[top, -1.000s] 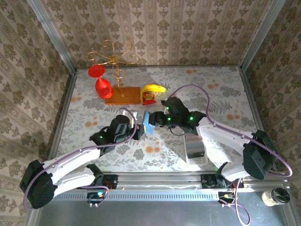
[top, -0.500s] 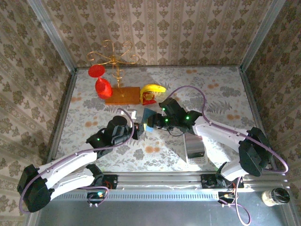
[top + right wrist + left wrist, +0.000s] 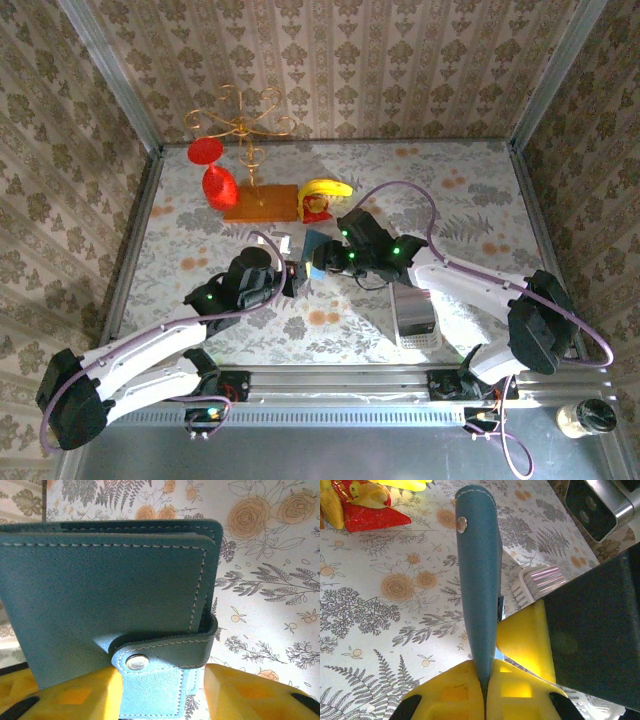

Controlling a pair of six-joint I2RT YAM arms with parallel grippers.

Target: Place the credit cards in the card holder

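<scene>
The card holder (image 3: 314, 249), a teal-blue wallet with a snap tab, is held up above the table's middle. My left gripper (image 3: 296, 276) is shut on its lower edge; in the left wrist view the card holder (image 3: 479, 575) stands edge-on out of the closed left gripper (image 3: 485, 682). My right gripper (image 3: 162, 692) is open, its yellow fingers (image 3: 75, 695) on either side of the snap tab (image 3: 165, 650); the left one touches the flap, the right one stands apart. The credit cards (image 3: 544, 576) sit as a striped row in a white tray (image 3: 415, 318).
A gold wire stand (image 3: 240, 125) with a red glass (image 3: 215, 180) on a wooden base (image 3: 262, 203) stands at the back, with a banana (image 3: 327, 188) beside it. A jar (image 3: 585, 417) sits off the table at the near right. Metal rails edge the table.
The right gripper has stayed at the card holder and its jaws have narrowed a little. The card holder has turned, and the left arm has risen slightly.
</scene>
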